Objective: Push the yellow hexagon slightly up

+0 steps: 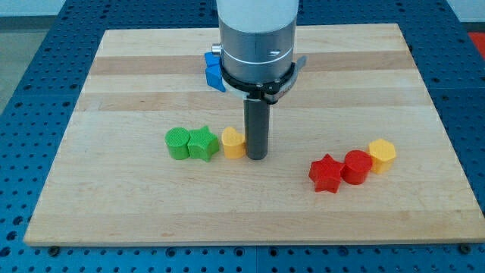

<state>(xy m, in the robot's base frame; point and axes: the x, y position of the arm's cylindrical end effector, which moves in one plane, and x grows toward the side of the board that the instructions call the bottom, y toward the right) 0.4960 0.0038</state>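
Camera view shows my tip [258, 157], a plain rod that has no jaws and holds nothing. The small yellow heart block [233, 142] touches it at nine o'clock. Up is twelve o'clock, so my tip must get under the yellow hexagon first.

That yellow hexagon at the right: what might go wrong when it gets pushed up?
My tip sits at the yellow heart's right side, not below it, so a push from here would likely send it left. It sits close to the green star, which could get dragged along. The heart might be mistaken for the hexagon at the right.
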